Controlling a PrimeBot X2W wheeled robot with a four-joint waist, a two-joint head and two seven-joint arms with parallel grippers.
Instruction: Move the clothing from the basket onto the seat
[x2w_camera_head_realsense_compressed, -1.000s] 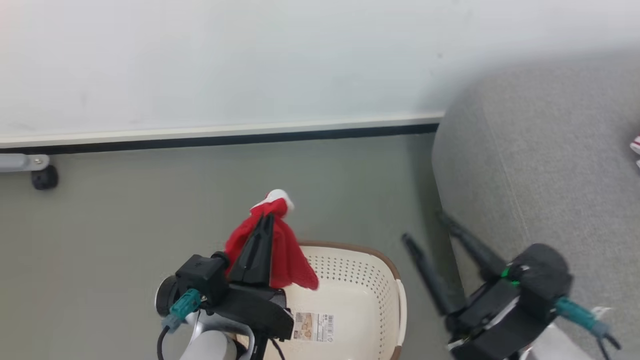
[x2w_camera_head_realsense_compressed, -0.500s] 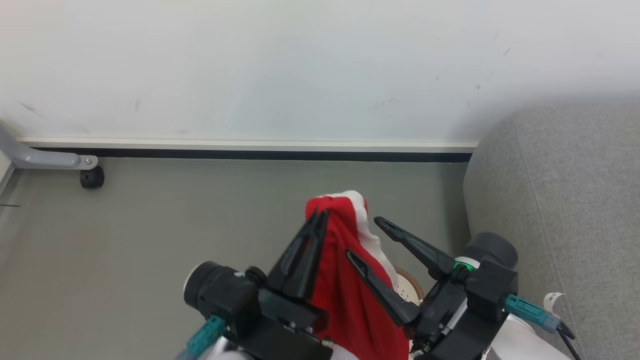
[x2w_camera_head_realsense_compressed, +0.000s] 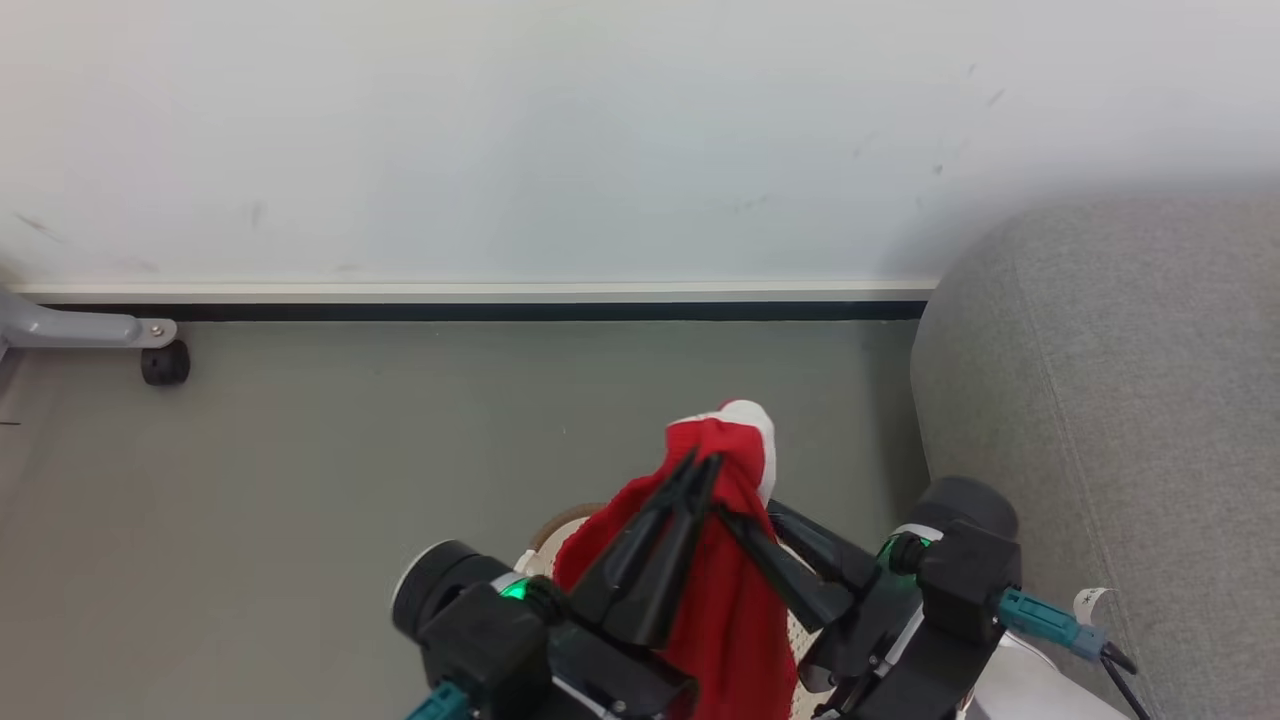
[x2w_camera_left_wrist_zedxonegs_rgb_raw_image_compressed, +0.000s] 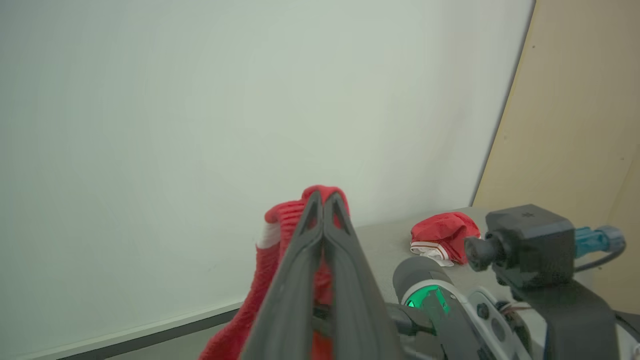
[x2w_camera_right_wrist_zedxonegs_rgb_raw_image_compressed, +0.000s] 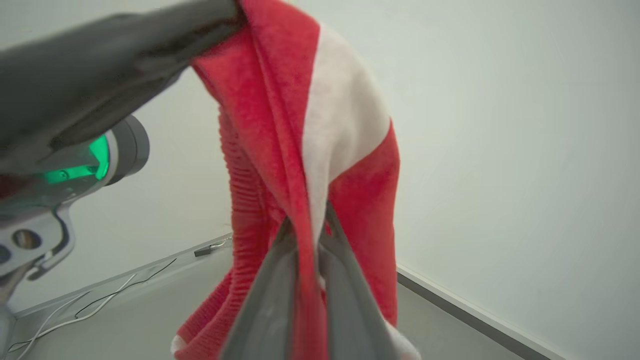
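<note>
Your bright red soft-fabric clothing (x2w_camera_head_realsense_compressed: 738, 590) with white trim hangs in the air at 6 o'clock in the head view. It is bunched into a peak with a white patch at the top.

The left gripper (x2w_camera_head_realsense_compressed: 700, 465) rises from 7 o'clock, and its jaws are pressed together on that peak. In the left wrist view you can see the red cloth wrapped round their tips.

The right gripper (x2w_camera_head_realsense_compressed: 745, 512) reaches in from 4 o'clock. In its own wrist view its jaws pinch a fold of the cloth lower down, beneath the white band.

Under the clothing, at 6 o'clock, parts of the cream-white perforated plastic basket (x2w_camera_head_realsense_compressed: 553, 527) with its brown rim show on either side.

The large grey woven-fabric upholstered seat (x2w_camera_head_realsense_compressed: 1120, 400) takes up the 3 o'clock side, apart from the held clothing. In the left wrist view, a second red and white garment (x2w_camera_left_wrist_zedxonegs_rgb_raw_image_compressed: 442, 237) lies crumpled on that seat at 4 o'clock.

Around all this is the grey-green floor (x2w_camera_head_realsense_compressed: 400, 450), with the white wall (x2w_camera_head_realsense_compressed: 600, 150) at 12 o'clock. A black caster (x2w_camera_head_realsense_compressed: 165, 363) on a grey leg stands at 9 o'clock.
</note>
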